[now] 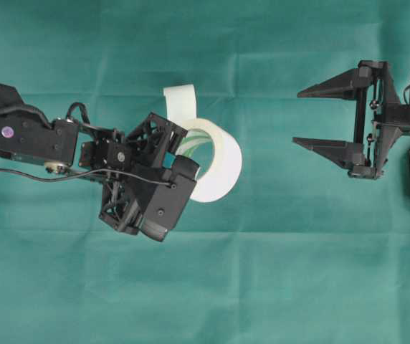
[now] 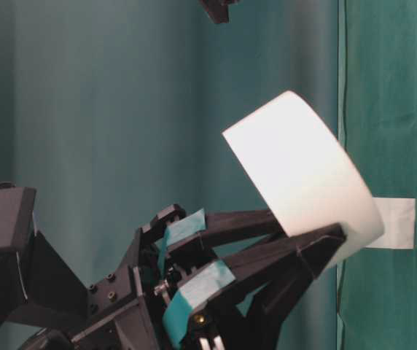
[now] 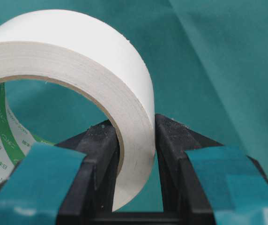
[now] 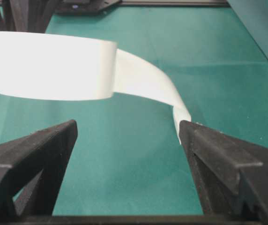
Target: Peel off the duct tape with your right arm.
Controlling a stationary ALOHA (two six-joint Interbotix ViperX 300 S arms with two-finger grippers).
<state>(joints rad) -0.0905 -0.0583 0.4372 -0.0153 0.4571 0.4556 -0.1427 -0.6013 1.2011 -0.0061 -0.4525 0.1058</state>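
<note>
A green cloth [image 1: 277,287] covers the table, with a green curtain [image 2: 84,95] behind. One tape roll [image 1: 223,168], two arms. The left gripper [image 3: 136,154] pinches the roll's wall, raised near centre. At three o'clock, the right gripper [image 1: 298,118] gapes wide, empty.

**What the views hide**

The left gripper [image 1: 183,154] covers the duct tape [image 1: 223,168] from 9 o'clock overhead. The left wrist view cuts the roll at 9 o'clock. The 2 right gripper [image 4: 127,136] fingers run off at 6 o'clock.
</note>
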